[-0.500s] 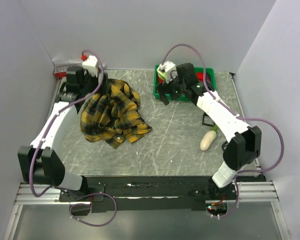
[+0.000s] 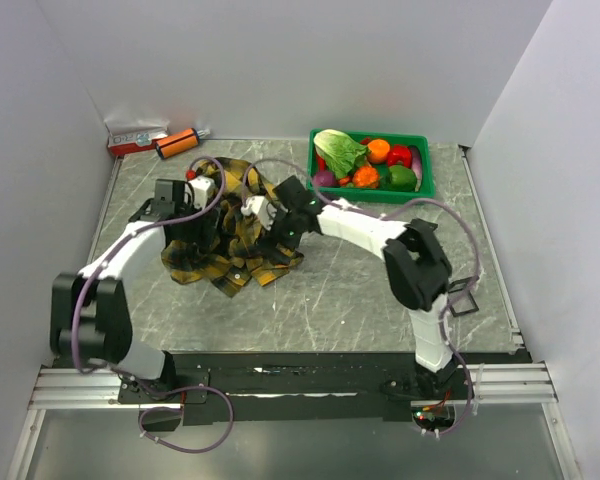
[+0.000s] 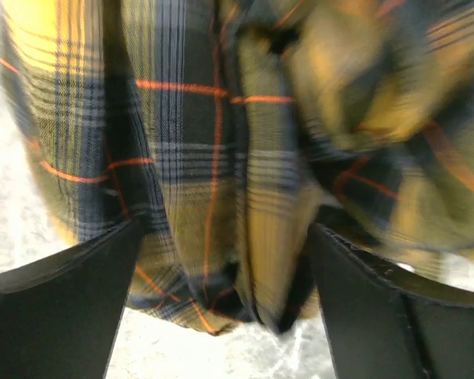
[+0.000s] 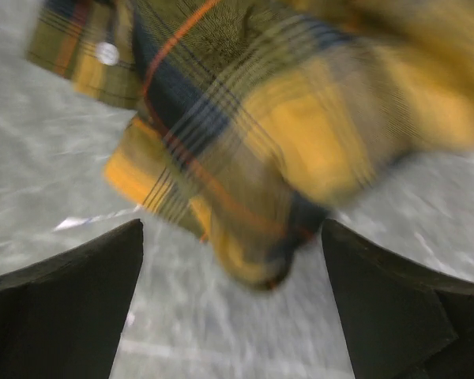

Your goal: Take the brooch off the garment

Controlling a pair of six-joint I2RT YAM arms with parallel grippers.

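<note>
The garment (image 2: 242, 262), a yellow-and-black plaid shirt with thin red lines, lies crumpled on the marble table left of centre. My left gripper (image 2: 200, 232) hangs open over its left part. In the left wrist view, folds of the garment (image 3: 221, 158) fill the space between the fingers of the left gripper (image 3: 223, 237). My right gripper (image 2: 270, 242) stands open at the shirt's right edge. In the right wrist view, a hem fold of the garment (image 4: 245, 142) lies between the spread fingers of the right gripper (image 4: 231, 237). A small white button (image 4: 107, 53) shows. The brooch is hidden.
A green basket (image 2: 427, 186) of vegetables stands at the back right. A red-and-white box (image 2: 135, 138) and an orange cylinder (image 2: 177, 143) lie at the back left. A small black frame (image 2: 461, 298) sits near the right edge. White walls enclose the table.
Both arms have come down from the back onto the shirt, the right one swinging left from the basket. The pale vegetable on the right of the table no longer shows.
</note>
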